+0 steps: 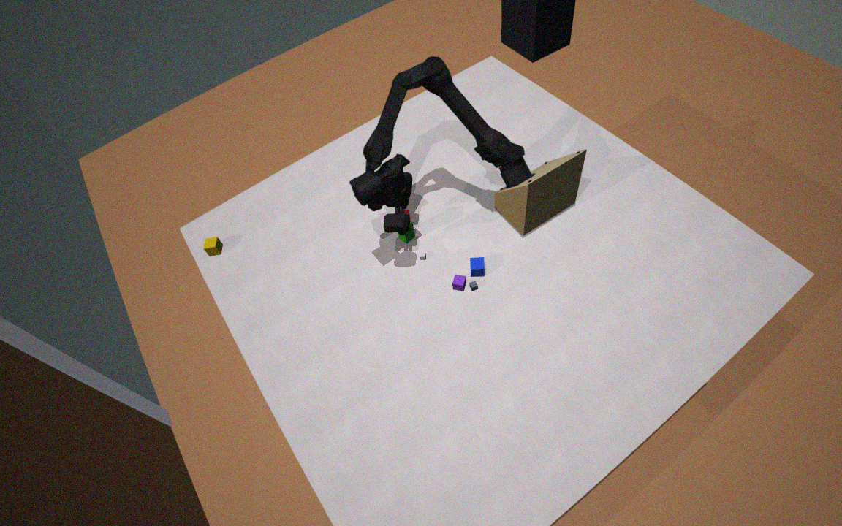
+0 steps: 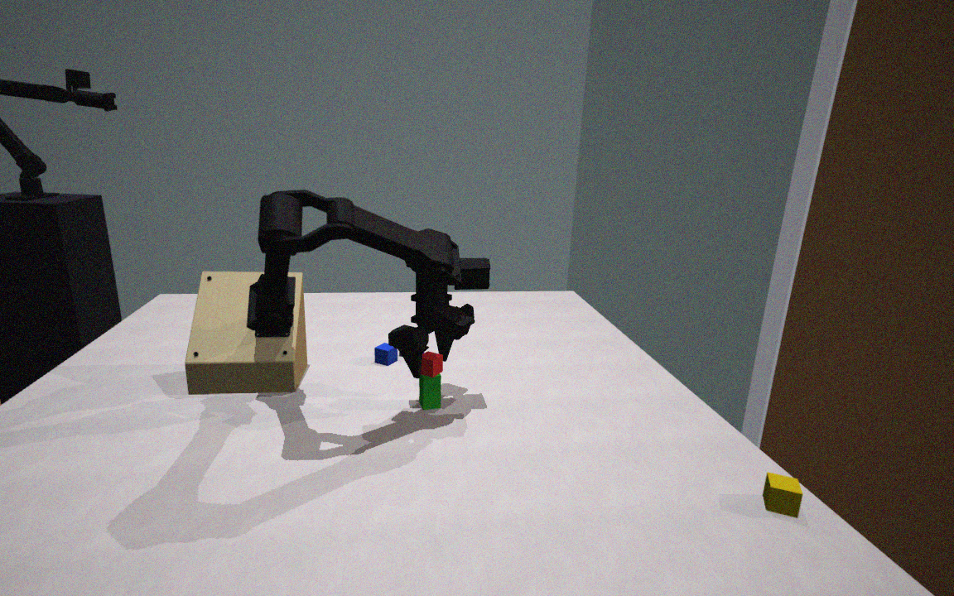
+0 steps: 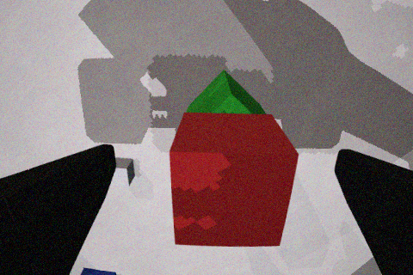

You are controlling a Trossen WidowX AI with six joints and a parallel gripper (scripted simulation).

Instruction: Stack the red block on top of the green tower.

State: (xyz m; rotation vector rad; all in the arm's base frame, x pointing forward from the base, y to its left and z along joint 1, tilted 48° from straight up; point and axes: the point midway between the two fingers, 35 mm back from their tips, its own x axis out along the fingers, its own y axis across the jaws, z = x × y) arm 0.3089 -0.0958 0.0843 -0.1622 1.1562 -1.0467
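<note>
Red block (image 2: 431,363) seated squarely on top of green tower (image 2: 429,391), upright, no tilt visible from the exterior view. Gripper (image 2: 430,348) spread wide and empty, poised just above and around the red block, one dark finger (image 3: 48,235) off to one side and the other off to the opposite side, white mat showing in the gaps between each finger and the block's faces in the wrist view, so apart, not touching. Green tower peeking out behind the red block's top edge in the wrist view, mostly hidden beneath it. From the top view, only slivers of red and green visible under the wrist, most of the stack covered by the arm. Tower standing on white mat (image 1: 476,366), inside a patch of the arm's shadow. Tan base wedge (image 2: 243,337) well apart from the tower, on the arm's mounting side. Blue cube (image 2: 385,354) near the tower, between it and the tan wedge in the exterior view; purple cube (image 1: 458,281) just beside the blue one in the top view, with a small grey cube (image 1: 473,286) close against them. Tiny white cube (image 1: 422,256) near the tower's foot. Yellow cube (image 2: 782,493) far from the tower, close to the mat's edge.
</note>
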